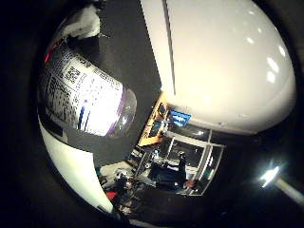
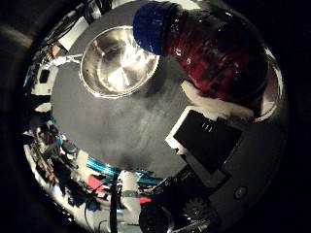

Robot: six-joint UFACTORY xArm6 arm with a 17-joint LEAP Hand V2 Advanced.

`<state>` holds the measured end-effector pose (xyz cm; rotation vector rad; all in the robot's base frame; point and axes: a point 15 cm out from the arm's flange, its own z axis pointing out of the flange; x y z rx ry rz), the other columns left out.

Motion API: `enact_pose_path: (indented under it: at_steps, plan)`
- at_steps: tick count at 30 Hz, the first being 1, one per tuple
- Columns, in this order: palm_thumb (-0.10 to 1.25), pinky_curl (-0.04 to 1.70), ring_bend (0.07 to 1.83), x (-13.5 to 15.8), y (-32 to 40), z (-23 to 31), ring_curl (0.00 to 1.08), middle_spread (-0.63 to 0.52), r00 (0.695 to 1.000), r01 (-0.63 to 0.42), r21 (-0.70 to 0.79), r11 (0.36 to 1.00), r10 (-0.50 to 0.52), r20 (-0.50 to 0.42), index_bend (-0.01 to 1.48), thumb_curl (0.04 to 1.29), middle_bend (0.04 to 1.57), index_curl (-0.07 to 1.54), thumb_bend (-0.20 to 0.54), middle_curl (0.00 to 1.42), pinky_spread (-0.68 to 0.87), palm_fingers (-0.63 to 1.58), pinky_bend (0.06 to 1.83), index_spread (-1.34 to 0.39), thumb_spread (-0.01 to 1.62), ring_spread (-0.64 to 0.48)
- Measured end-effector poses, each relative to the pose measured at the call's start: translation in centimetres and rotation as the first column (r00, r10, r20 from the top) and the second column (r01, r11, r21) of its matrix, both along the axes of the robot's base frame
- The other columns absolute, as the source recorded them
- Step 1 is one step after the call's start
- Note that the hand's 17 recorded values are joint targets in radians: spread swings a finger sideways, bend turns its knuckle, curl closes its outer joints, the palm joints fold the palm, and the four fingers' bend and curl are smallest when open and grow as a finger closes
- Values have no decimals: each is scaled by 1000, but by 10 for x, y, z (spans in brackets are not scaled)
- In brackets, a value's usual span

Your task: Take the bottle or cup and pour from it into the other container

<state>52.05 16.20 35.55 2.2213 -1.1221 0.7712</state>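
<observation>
A: Which way is the bottle (image 2: 214, 53) pointing?

B: Its long axis runs from the palm out toward the metal bowl (image 2: 116, 63), cap end leading. The blue cap (image 2: 150, 26) sits over the bowl's rim, so the bottle looks tipped toward the bowl, though I cannot tell how steeply.

A: Where is it, then?

B: In the hand (image 2: 214, 145), close against the palm and off the counter (image 2: 126, 126). The bowl stands on that dark grey counter, below the cap.

A: How does the bottle look?

B: Clear plastic with dark red liquid inside, and a blue screw cap that is on. In the little finger side view its other end shows a white label with dense print, a purple band at the label's edge and a clear rounded base.

A: And the bowl?

B: Shiny steel, round, upright. I see nothing in it but reflections.

A: The hand's pose?

B: White and black parts of the fingers (image 2: 214, 104) lie right against the bottle's side, and the bottle fills much of both views. The fingers look closed round it, holding it; I cannot see how tightly they wrap
</observation>
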Motion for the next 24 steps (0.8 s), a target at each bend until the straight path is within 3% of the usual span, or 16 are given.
enact_pose_path:
  at_steps: [24]
  plan:
    - [1042,972,1243,0,5,-3,948,-145,1000,-28,-78,997,28,-6,1151,985,1341,870,-21,857,-243,1099,1258,-203,427,-273]
